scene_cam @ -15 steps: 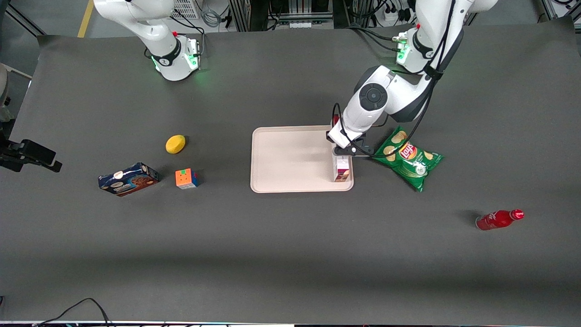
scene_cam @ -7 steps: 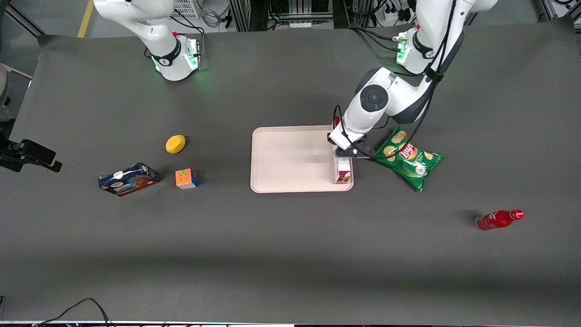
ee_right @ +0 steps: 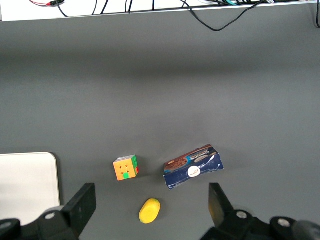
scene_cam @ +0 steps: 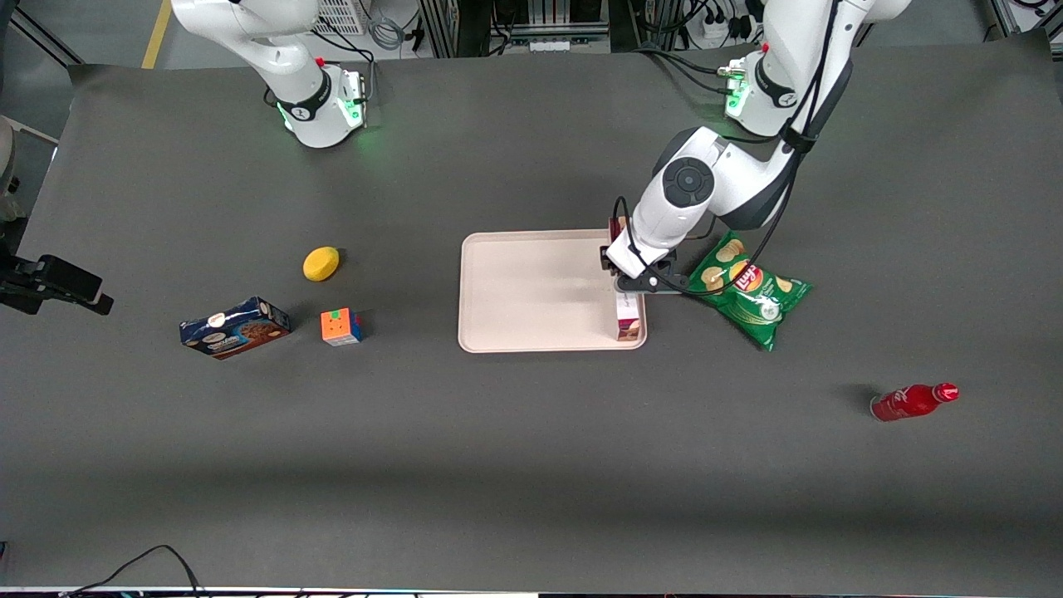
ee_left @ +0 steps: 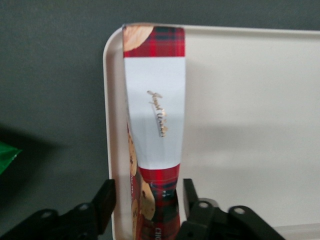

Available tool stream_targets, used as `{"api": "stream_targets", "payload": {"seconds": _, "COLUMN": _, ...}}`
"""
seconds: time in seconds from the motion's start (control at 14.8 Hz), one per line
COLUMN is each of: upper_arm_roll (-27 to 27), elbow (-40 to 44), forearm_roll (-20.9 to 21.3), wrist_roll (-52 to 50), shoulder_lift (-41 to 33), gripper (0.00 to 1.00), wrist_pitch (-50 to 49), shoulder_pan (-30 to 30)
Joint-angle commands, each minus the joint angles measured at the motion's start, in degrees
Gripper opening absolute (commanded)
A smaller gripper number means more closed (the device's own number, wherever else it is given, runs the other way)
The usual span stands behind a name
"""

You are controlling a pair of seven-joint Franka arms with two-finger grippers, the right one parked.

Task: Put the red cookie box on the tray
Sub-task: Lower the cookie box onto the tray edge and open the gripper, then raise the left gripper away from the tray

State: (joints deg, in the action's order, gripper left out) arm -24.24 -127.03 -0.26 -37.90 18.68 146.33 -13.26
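Note:
The red cookie box (scene_cam: 629, 320) lies on the tray (scene_cam: 531, 291), along the tray's edge toward the working arm's end. In the left wrist view the red cookie box (ee_left: 155, 125) shows its white label and tartan ends, lying just inside the rim of the tray (ee_left: 250, 125). My left gripper (scene_cam: 629, 282) sits over the box's middle. In the left wrist view the gripper (ee_left: 149, 200) is open, with its fingers (ee_left: 105, 200) on either side of the box and a gap on both sides.
A green chips bag (scene_cam: 747, 291) lies right beside the tray toward the working arm's end. A red bottle (scene_cam: 913, 401) lies nearer the front camera. A cube (scene_cam: 341, 326), a blue cookie box (scene_cam: 235, 327) and a lemon (scene_cam: 320, 263) lie toward the parked arm's end.
The left arm's wrist has shifted slightly toward the front camera. The box has settled a little closer to the tray's edge and stays on the tray.

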Motion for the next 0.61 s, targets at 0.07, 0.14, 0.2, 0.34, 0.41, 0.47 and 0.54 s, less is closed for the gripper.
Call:
{"api": "stream_targets", "payload": {"seconds": 0.07, "upper_arm_roll": 2.6, "elbow": 4.8, "forearm_roll": 1.2, "wrist_roll": -0.7, "shoulder_lift": -4.6, "gripper": 1.0, "wrist_pitch": -7.8, "shoulder_pan": -0.3}}
{"api": "stream_targets", "payload": {"seconds": 0.14, "upper_arm_roll": 3.9, "elbow": 7.9, "forearm_roll": 1.2, "wrist_roll": -0.2, "shoulder_lift": -5.8, "gripper": 1.0, "wrist_pitch": -12.2, "shoulder_pan": -0.2}}
{"api": "stream_targets", "payload": {"seconds": 0.2, "upper_arm_roll": 6.1, "elbow": 11.9, "forearm_roll": 1.1, "wrist_roll": 1.3, "shoulder_lift": -6.7, "gripper": 1.0, "wrist_pitch": -17.3, "shoulder_pan": -0.3}}
{"api": "stream_targets", "payload": {"seconds": 0.34, "upper_arm_roll": 10.4, "elbow": 21.3, "forearm_roll": 0.4, "wrist_roll": 7.9, "shoulder_lift": -7.9, "gripper": 1.0, "wrist_pitch": -29.3, "shoulder_pan": -0.3}}
{"api": "stream_targets", "payload": {"seconds": 0.41, "upper_arm_roll": 12.8, "elbow": 25.4, "forearm_roll": 0.3, "wrist_roll": 11.1, "shoulder_lift": -8.1, "gripper": 1.0, "wrist_pitch": -34.6, "shoulder_pan": -0.3}}
{"api": "stream_targets", "payload": {"seconds": 0.47, "upper_arm_roll": 15.0, "elbow": 28.4, "forearm_roll": 0.3, "wrist_roll": 13.8, "shoulder_lift": -9.3, "gripper": 1.0, "wrist_pitch": -39.4, "shoulder_pan": -0.3}}
{"api": "stream_targets", "payload": {"seconds": 0.54, "upper_arm_roll": 17.5, "elbow": 30.3, "forearm_roll": 0.3, "wrist_roll": 16.7, "shoulder_lift": -10.7, "gripper": 1.0, "wrist_pitch": -43.2, "shoulder_pan": -0.2}}
